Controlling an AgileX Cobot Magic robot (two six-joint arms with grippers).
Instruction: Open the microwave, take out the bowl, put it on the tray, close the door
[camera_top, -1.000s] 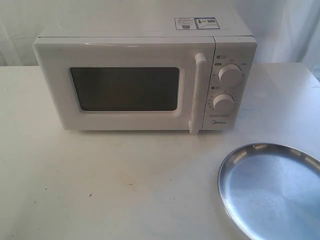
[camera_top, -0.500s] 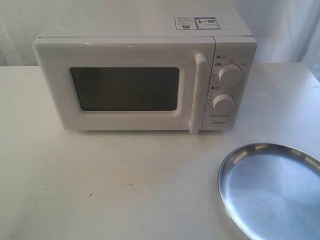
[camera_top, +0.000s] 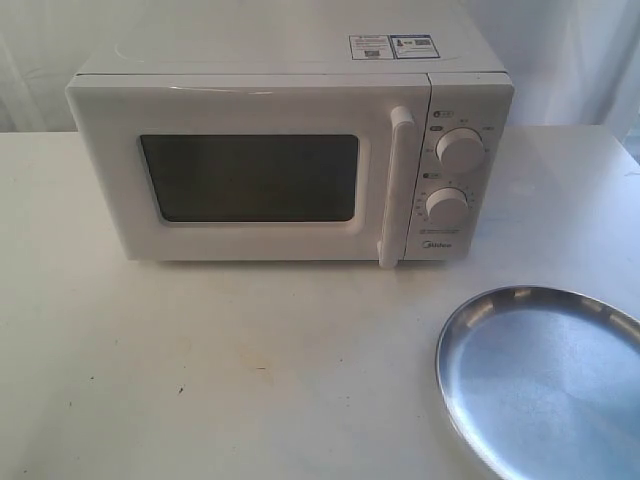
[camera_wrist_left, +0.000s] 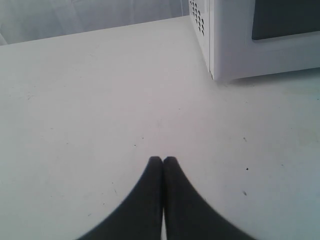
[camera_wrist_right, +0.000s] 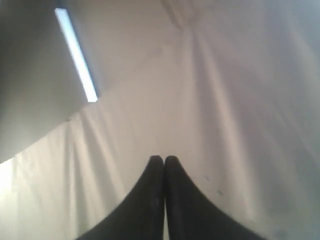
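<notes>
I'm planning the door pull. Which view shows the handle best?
The exterior view: the whole vertical handle shows on the shut door. The left wrist view catches only a corner of the microwave, no handle; the right wrist view shows nothing of it.

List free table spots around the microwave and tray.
In the exterior view, the biggest bare patch is table in front of the microwave, left of the tray. Narrower strips lie left of the microwave and to its right, behind the tray. The tray holds nothing. Tightest: the gap between the microwave's front corner and the tray rim.
</notes>
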